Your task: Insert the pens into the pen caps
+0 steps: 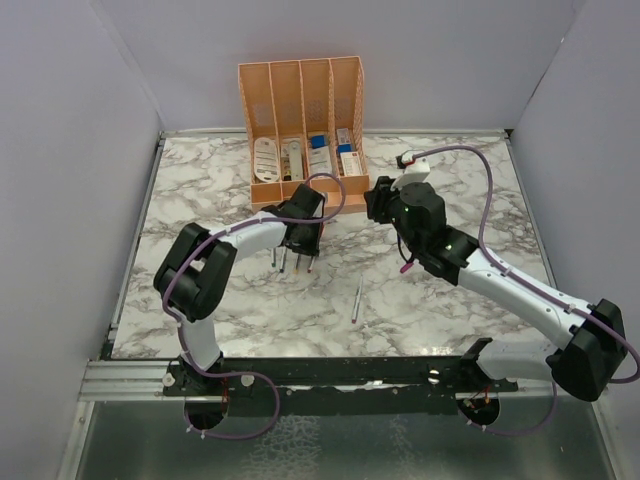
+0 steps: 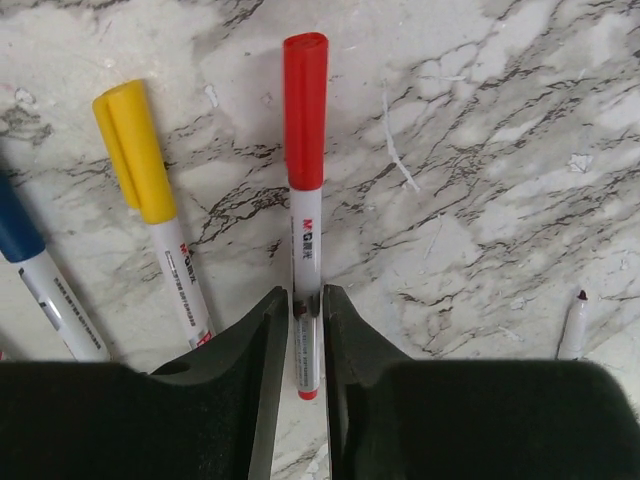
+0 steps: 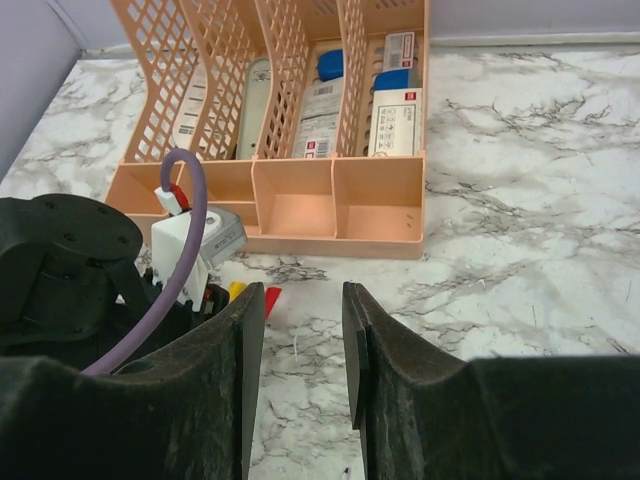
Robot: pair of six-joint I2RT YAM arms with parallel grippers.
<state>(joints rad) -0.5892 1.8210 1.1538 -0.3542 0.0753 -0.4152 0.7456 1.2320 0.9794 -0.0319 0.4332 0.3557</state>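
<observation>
A red-capped pen [image 2: 305, 200] lies on the marble between the jaws of my left gripper [image 2: 303, 295], which are opening, slightly apart around its white barrel. A yellow-capped pen [image 2: 140, 150] and a blue-capped pen [image 2: 15, 235] lie to its left. An uncapped pen with a dark purple tip [image 2: 575, 325] lies to the right, also in the top view [image 1: 356, 300]. A small magenta cap [image 1: 405, 268] lies under my right arm. My left gripper [image 1: 298, 250] points down at the pens. My right gripper [image 3: 300, 300] is open and empty, above the table near the organiser [image 1: 372, 197].
A peach organiser [image 1: 300, 130] with white and blue items stands at the back middle, and shows close ahead in the right wrist view [image 3: 380, 200]. The left arm's wrist and purple cable [image 3: 185, 250] are just left of my right gripper. Grey walls enclose the marble table [image 1: 470, 180].
</observation>
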